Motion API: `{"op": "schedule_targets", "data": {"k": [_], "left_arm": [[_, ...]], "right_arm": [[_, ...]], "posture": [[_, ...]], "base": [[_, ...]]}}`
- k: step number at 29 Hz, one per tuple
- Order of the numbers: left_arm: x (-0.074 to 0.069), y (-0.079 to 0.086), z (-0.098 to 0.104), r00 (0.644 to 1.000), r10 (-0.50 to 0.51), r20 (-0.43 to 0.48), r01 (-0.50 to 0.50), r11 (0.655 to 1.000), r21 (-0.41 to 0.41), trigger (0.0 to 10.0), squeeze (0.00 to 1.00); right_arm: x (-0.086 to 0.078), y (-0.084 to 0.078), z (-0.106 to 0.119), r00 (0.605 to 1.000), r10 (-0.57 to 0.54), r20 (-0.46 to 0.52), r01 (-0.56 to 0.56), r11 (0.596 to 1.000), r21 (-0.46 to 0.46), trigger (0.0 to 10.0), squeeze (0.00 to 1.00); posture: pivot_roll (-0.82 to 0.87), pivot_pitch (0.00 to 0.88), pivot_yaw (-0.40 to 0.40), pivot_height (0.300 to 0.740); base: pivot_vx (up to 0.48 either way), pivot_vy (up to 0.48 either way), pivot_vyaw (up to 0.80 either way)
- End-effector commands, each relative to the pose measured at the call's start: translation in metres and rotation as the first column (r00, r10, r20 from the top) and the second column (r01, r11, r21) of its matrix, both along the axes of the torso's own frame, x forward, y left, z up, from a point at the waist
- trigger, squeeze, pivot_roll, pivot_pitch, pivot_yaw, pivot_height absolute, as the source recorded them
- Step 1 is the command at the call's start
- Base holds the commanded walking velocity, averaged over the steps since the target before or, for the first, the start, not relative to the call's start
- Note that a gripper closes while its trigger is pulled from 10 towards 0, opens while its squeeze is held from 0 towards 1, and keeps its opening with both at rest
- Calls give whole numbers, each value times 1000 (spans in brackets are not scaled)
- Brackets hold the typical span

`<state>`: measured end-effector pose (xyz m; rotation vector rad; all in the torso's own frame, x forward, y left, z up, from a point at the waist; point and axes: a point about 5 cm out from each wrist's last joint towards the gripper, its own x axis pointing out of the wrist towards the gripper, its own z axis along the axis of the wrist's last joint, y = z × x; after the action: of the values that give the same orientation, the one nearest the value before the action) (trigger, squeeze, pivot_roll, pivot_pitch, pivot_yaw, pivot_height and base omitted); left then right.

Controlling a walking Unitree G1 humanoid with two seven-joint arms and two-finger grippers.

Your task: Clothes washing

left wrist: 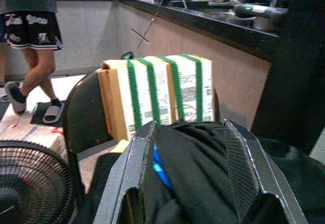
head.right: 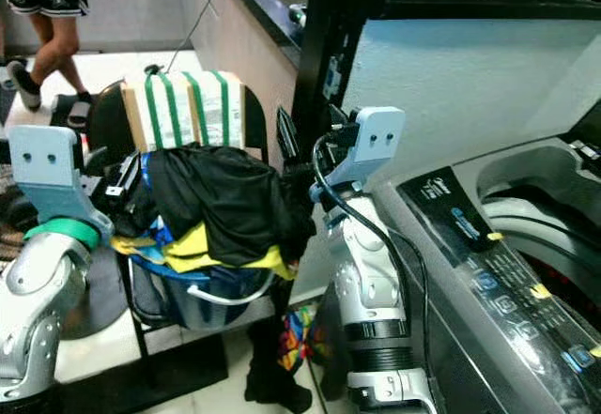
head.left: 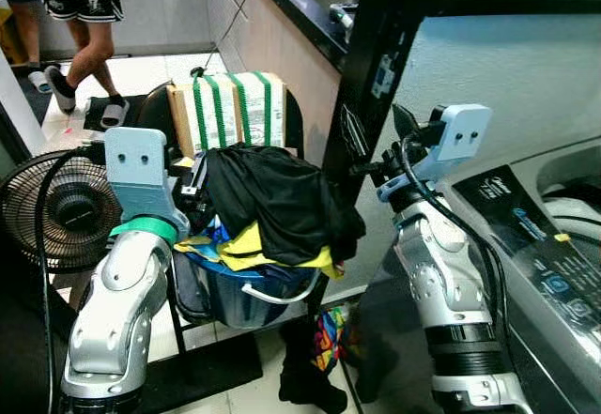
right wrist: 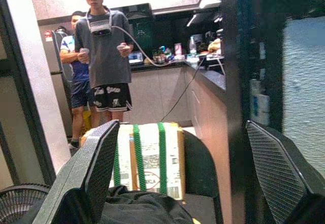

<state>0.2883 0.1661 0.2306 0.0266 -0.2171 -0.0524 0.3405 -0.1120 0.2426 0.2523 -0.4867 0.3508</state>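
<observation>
A green-strapped cardboard box (head.left: 230, 109) leans on a black chair (head.left: 150, 104); a fan (head.left: 56, 212) stands nearby.

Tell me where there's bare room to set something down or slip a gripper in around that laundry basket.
Free: the pale floor behind the chair, between fan and standing person, and the gap between black garment and right gripper. Crowded: the blue basket heaped over its rim, with the left gripper straddling the garment; a strapped box fills the chair back.

Dark counter (head.left: 300, 6) — pale tiled floor (head.left: 150, 71)
</observation>
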Motion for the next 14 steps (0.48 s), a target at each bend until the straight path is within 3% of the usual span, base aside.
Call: {"op": "schedule_targets", "data": {"k": [1, 3, 14], "left_arm": [[-1, -1, -3, 1000, -4, -2, 4, 1000, -6, 10000, 0], [0, 4, -7, 999, 29, -18, -29, 999, -25, 10000, 0], [4, 8, -11, 997, 62, -33, -63, 998, -12, 10000, 0]], "right_arm": [[2, -1, -3, 1000, 0, -19, 0, 1000, -5, 10000, 0], [2, 0, -7, 1000, -6, -30, 4, 999, -39, 10000, 0], [0, -1, -13, 999, -27, -32, 24, 995, -100, 10000, 0]], "posture": [[138, 0, -30, 740], [136, 0, -31, 740], [131, 3, -21, 740]], "base": [[0, 0, 0], [0, 0, 0], [0, 0, 800]]}}
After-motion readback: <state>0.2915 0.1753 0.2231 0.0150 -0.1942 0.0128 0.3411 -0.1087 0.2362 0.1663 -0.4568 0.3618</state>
